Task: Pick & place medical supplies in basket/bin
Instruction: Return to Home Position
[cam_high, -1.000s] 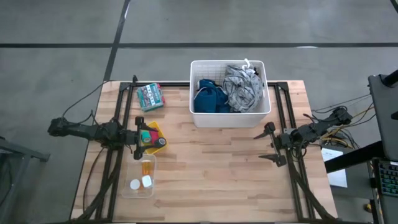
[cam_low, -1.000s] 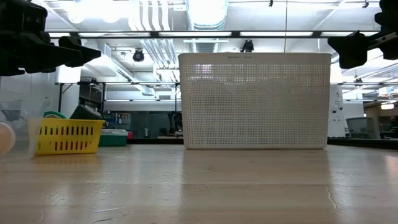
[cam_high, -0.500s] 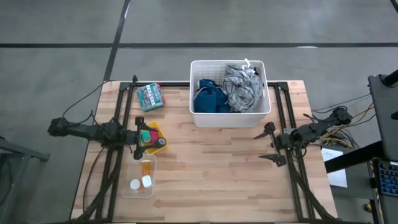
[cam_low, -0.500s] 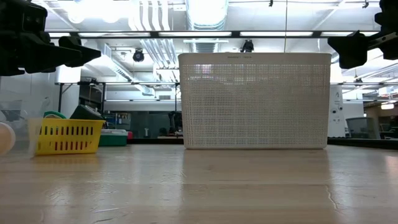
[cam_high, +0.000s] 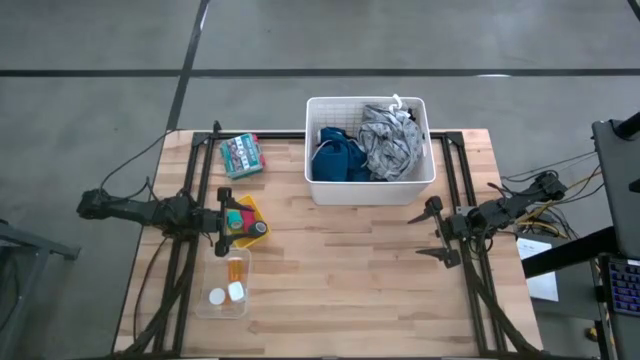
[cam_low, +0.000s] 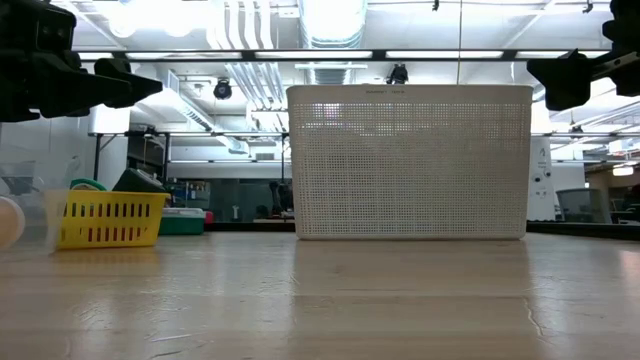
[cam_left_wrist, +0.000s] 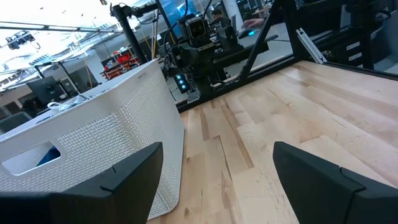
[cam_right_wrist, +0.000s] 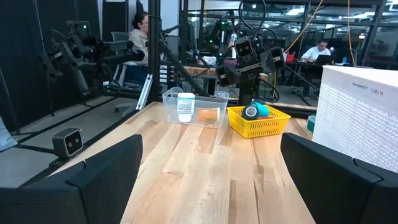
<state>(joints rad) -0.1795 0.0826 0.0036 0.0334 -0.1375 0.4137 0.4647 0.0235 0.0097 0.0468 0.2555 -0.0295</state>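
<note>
The clear plastic box (cam_high: 224, 285) is sitting closest, on the bench (cam_high: 340, 290) towards its left edge and short of the near-left corner. The orange pill bottle (cam_high: 236, 268) is lying in the box's far end, and the small white pieces (cam_high: 218, 296) are lying in its near end.

Just beyond the box, the yellow tray (cam_high: 250, 205) is holding the green tape roll (cam_high: 234, 219) and the black tape roll (cam_high: 259, 228). The left gripper (cam_high: 221, 222) is hovering above the bench at the tray's left side. Its fingers are spread wide and gripping nothing.

Level with it, the right gripper (cam_high: 428, 229) is hanging near the bench's right edge, well apart from the tray. It too is released, with its fingers wide apart and empty.

Farther back, the white tub (cam_high: 372, 192) is standing against the far edge, from the middle towards the right. The dark blue garment (cam_high: 338, 160) is lying bundled in its left half. The grey-white patterned cloth (cam_high: 390, 142) is filling its right half, touching the garment and reaching up to the rim.

The flat green patterned packet (cam_high: 241, 154) is lying towards the far-left corner, left of the tub and apart from it.

Beyond the bench, a person (cam_right_wrist: 142, 30) is sitting in the room.
</note>
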